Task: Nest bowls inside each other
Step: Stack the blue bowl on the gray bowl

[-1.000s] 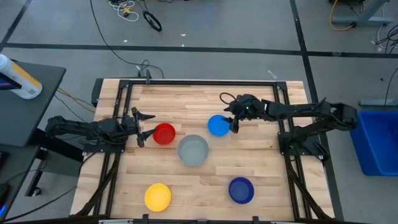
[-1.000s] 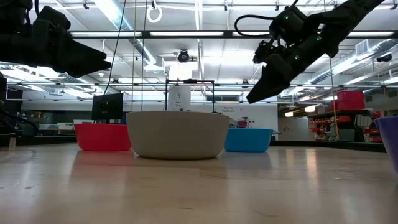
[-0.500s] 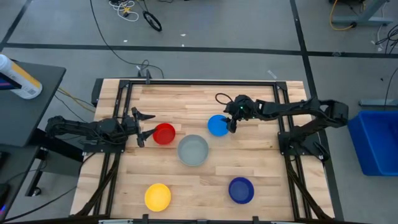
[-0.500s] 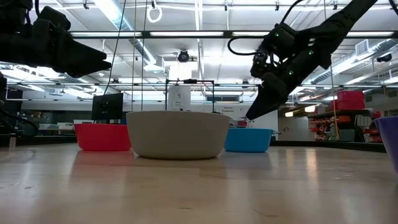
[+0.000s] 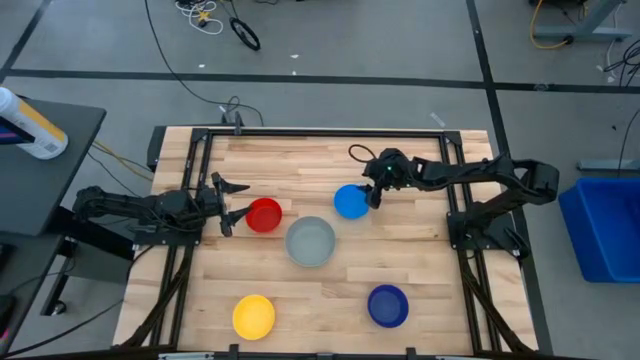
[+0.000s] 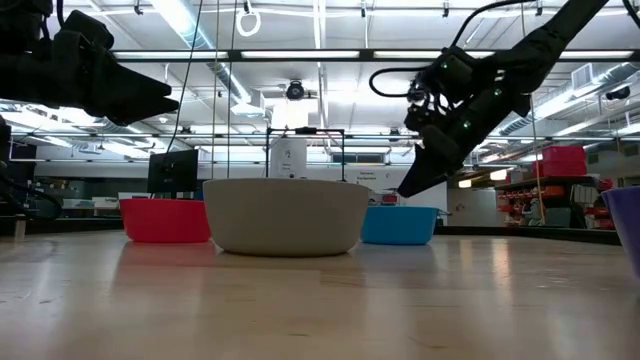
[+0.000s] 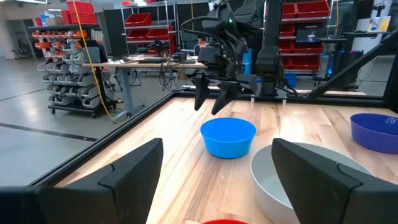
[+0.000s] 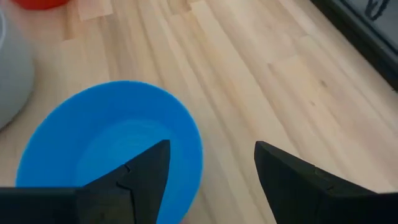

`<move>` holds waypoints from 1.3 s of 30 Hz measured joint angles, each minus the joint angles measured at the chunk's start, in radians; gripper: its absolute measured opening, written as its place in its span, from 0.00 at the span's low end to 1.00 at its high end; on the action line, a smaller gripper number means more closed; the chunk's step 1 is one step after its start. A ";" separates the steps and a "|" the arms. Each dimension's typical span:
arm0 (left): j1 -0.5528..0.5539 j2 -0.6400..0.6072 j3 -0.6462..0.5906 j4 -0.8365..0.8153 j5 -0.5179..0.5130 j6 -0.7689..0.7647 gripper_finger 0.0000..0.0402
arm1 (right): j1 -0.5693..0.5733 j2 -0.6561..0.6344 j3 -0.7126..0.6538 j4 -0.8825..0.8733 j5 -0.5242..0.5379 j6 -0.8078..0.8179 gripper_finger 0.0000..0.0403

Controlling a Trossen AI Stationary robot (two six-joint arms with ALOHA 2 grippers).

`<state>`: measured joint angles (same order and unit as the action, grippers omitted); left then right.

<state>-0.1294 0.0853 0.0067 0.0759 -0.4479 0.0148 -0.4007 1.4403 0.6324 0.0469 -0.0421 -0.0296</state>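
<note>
Five bowls rest on their bases on the wooden table: red (image 5: 264, 215), grey (image 5: 310, 241), light blue (image 5: 350, 201), yellow (image 5: 253, 315) and dark blue (image 5: 388, 305). My right gripper (image 5: 372, 196) hangs open, slanting down, just above the light blue bowl's (image 8: 106, 146) right rim. One finger (image 8: 140, 177) is over the bowl's inside and the other (image 8: 292, 177) is over the bare table; the low view shows the fingertips (image 6: 405, 188) clear of the bowl (image 6: 400, 224). My left gripper (image 5: 232, 202) waits open and level, just left of the red bowl.
A black metal frame (image 5: 320, 133) runs around the table's edges. The grey bowl sits close to the red and light blue ones. Bare wood lies along the far side (image 5: 300, 160) and between the yellow and dark blue bowls (image 5: 320, 310).
My right gripper has sunk toward the light blue bowl's right rim, tipping a little further down, with its fingers still apart. The bowls and my left arm have kept still.
</note>
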 joint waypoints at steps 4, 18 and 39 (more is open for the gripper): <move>0.000 0.000 0.000 -0.001 0.000 0.000 0.76 | -0.012 0.000 -0.038 0.044 -0.040 0.025 0.60; 0.000 0.000 0.000 -0.001 -0.004 0.002 0.76 | -0.003 0.000 -0.077 0.098 -0.083 0.075 0.58; 0.000 0.000 0.000 -0.002 -0.004 0.001 0.76 | 0.029 0.084 -0.077 0.162 -0.063 0.088 0.54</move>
<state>-0.1292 0.0853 0.0067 0.0742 -0.4519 0.0158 -0.3714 1.5246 0.5552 0.2087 -0.1048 0.0581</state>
